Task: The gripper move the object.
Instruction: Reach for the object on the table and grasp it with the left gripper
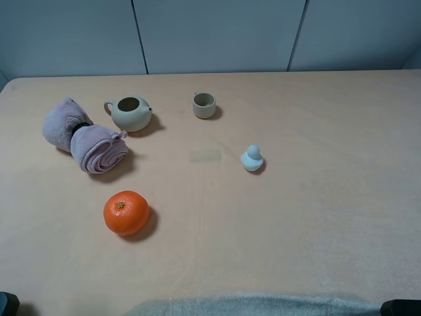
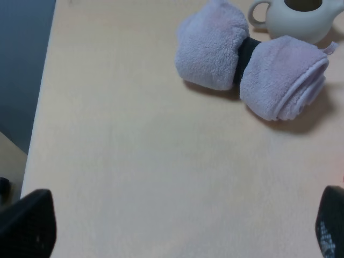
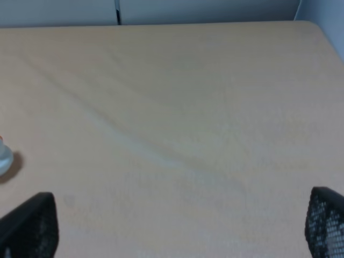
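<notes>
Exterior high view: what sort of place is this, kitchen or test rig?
Most likely a lab tabletop rig, not a kitchen: a beige table against plain grey wall panels, with unrelated props spaced apart on it: orange, teapot, cup, rolled towel, duck figure.

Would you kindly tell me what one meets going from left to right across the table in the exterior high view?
In order: rolled lilac towel → pale teapot → small cup → pale-blue duck figure. The orange shares the teapot's left-right span, so I left it out.
</notes>
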{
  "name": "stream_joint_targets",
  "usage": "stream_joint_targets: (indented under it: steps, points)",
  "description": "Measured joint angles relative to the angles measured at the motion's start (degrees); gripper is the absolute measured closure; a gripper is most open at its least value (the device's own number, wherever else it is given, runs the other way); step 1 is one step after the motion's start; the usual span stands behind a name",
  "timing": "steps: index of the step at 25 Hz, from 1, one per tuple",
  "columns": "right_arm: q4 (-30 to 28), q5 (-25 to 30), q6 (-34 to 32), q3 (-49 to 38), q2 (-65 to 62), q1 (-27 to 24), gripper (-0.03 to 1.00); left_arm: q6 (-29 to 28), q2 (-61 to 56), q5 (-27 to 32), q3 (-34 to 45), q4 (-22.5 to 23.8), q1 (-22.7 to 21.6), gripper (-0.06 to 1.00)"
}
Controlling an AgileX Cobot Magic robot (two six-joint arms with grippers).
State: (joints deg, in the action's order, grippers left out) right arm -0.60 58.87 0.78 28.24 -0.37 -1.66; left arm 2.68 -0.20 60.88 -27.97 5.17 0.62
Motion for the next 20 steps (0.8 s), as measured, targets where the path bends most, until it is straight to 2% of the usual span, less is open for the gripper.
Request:
stream_joint_targets:
  steps: [20]
  points:
    - [0.0, 0.0, 0.0, 0.0, 0.0, 0.0, 0.28, 0.0, 0.0, 0.0, 0.0, 0.0, 0.0, -0.02]
